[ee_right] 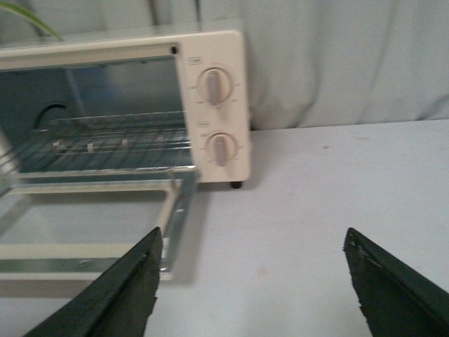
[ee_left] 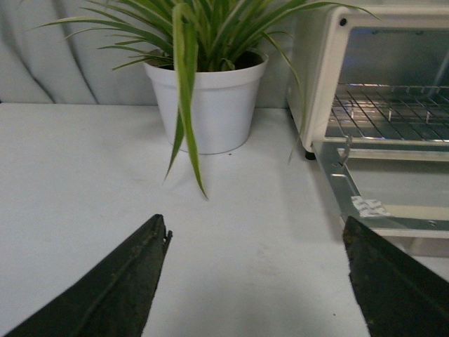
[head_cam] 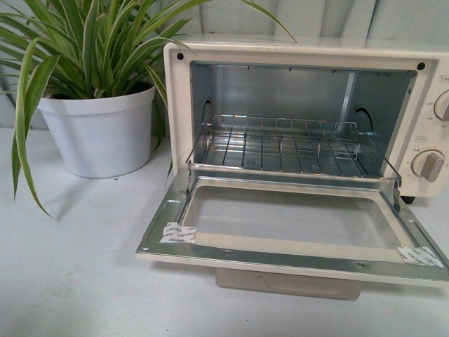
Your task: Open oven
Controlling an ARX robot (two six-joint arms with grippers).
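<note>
The cream-white oven (head_cam: 175,91) stands at the right of the front view with its glass door (head_cam: 287,225) folded down flat toward me. Its wire rack (head_cam: 280,147) shows inside, two round knobs (head_cam: 428,165) sit at the right, and the bar handle (head_cam: 287,282) shows under the door's front edge. Neither arm appears in the front view. My left gripper (ee_left: 256,242) is open over bare table, left of the oven (ee_left: 316,77) and short of it. My right gripper (ee_right: 252,242) is open over bare table, to the right of the open door (ee_right: 91,225), below the knobs (ee_right: 219,147).
A white pot (head_cam: 102,130) holding a long-leaved striped plant (head_cam: 91,42) stands left of the oven; its leaves hang over the table. Grey curtain folds (ee_right: 337,63) close the back. White tabletop (head_cam: 70,267) runs in front and to both sides.
</note>
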